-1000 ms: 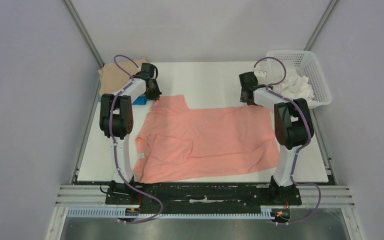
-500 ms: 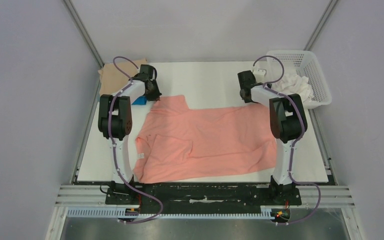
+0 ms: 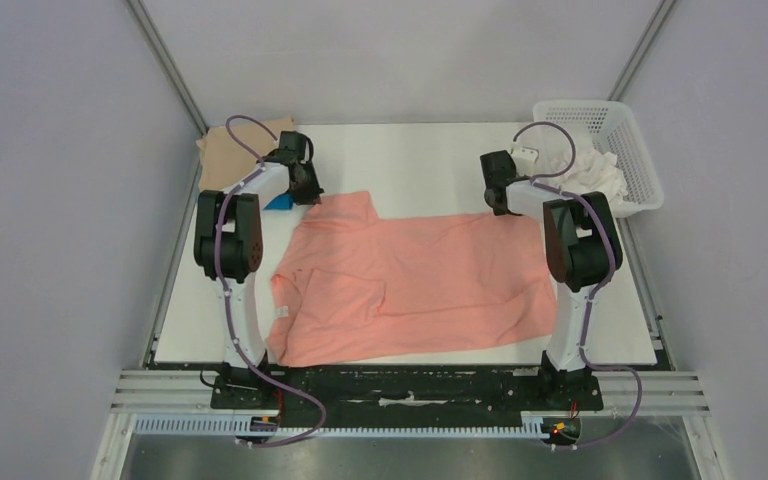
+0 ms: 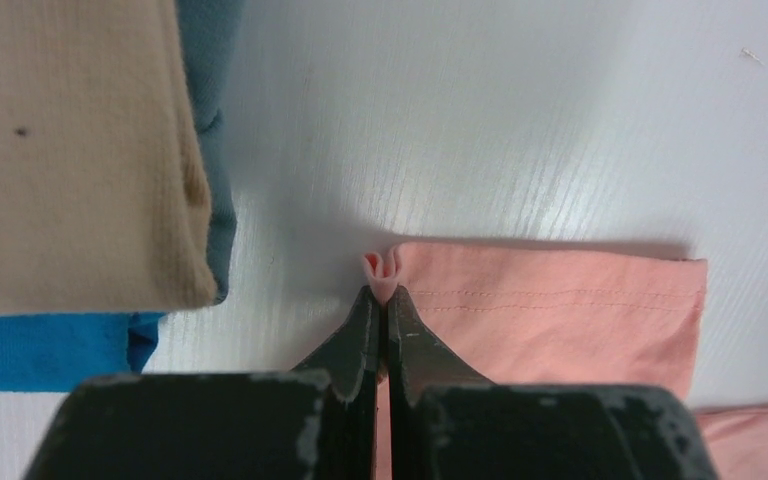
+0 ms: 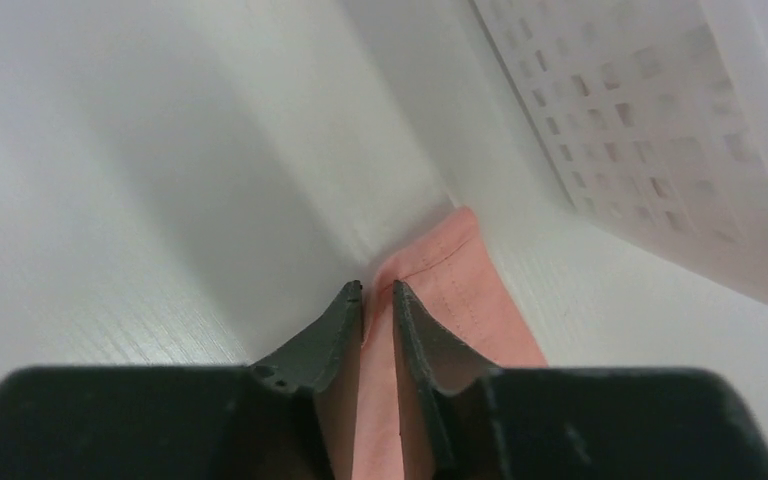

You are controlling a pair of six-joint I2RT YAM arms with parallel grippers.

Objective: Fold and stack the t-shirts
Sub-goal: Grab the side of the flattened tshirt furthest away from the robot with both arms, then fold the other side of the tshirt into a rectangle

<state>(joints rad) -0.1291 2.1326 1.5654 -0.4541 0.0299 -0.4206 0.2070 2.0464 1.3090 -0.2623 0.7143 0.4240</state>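
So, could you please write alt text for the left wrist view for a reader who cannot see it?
The left gripper is shut on a pinched corner of the salmon-pink cotton t-shirt on the white table. Beside it lie a folded tan t-shirt, a grey-blue one and a bright blue one.

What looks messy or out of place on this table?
Nothing is spilled or broken. The salmon-pink shirt lies rumpled, a crease running through its middle. The folded tan shirt shows a small dark speck and a shaded fold near its edge.
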